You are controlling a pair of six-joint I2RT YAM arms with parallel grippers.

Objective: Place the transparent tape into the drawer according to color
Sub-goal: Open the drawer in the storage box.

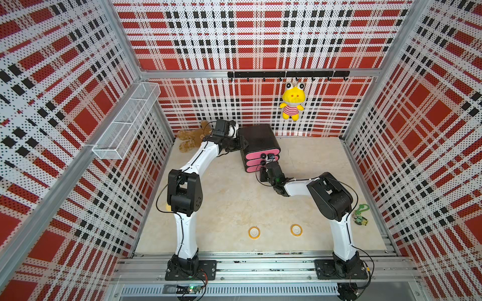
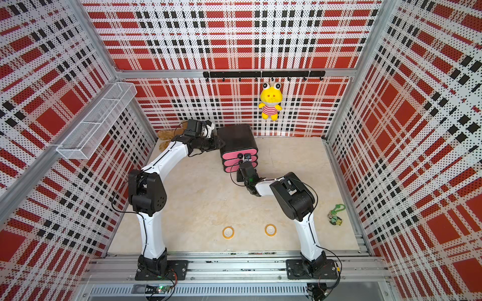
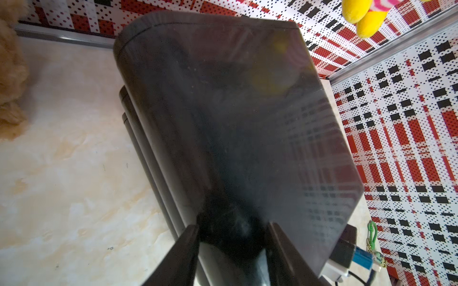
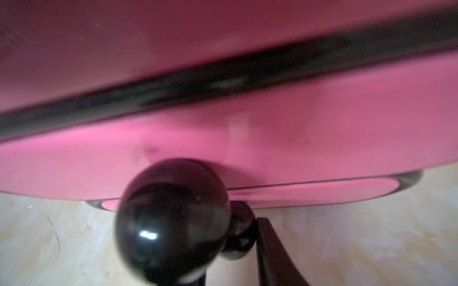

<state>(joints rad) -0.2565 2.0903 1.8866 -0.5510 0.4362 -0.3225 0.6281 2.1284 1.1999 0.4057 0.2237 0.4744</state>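
Both top views high, looking down, wrist views close on drawer (image 3: 223,111)

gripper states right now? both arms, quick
Left gripper: part open over the black drawer chest, at its edge.
Right gripper: closed on a black knob, apparently the lowest drawer's.

Three walls (image 1: 260,39) of perforated panel, printed in red, black and white plaid, enclose a pale marbled counter (image 1: 227,208) under even light. A white wire basket (image 1: 125,122) hangs on one side wall. On the back wall, a black hook rail (image 1: 287,74) carries a yellow plush toy (image 1: 292,101). A brown teddy bear (image 1: 190,138) lies in a back corner.
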